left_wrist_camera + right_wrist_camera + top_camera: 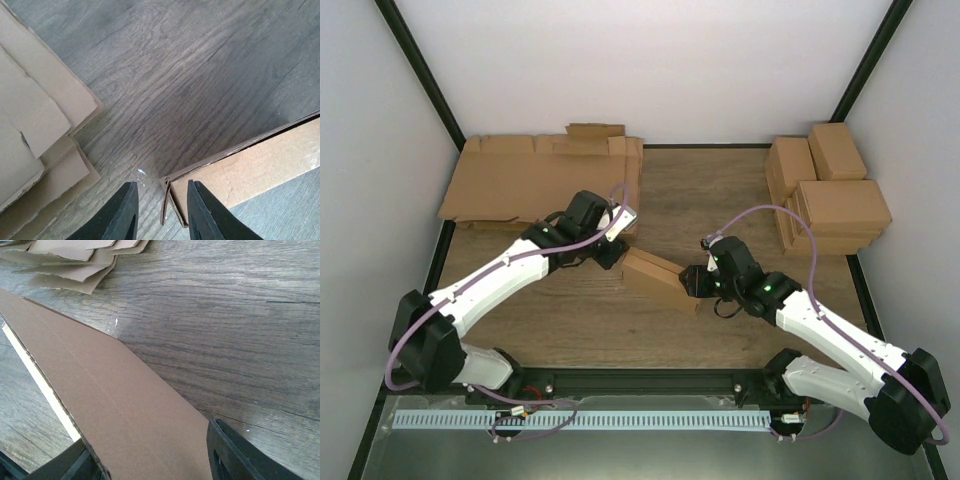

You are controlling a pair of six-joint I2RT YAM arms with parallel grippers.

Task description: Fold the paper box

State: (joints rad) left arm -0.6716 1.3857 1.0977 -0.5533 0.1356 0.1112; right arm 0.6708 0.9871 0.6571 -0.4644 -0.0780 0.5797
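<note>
The paper box (660,279) is a partly folded brown cardboard piece lying aslant mid-table between both arms. My left gripper (613,252) is at its left end. In the left wrist view the box's corner (240,165) sits between my open fingers (125,215), near the right finger and apart from the left; the left gripper (161,212) holds nothing. My right gripper (694,284) is at the box's right end. In the right wrist view a broad brown panel (110,400) fills the gap of the right gripper (150,462), its edges against both fingers (240,455).
A pile of flat brown cardboard sheets (535,180) lies at the back left, close to my left gripper; it also shows in the left wrist view (35,130). Finished closed boxes (830,195) are stacked at the back right. White walls enclose the table.
</note>
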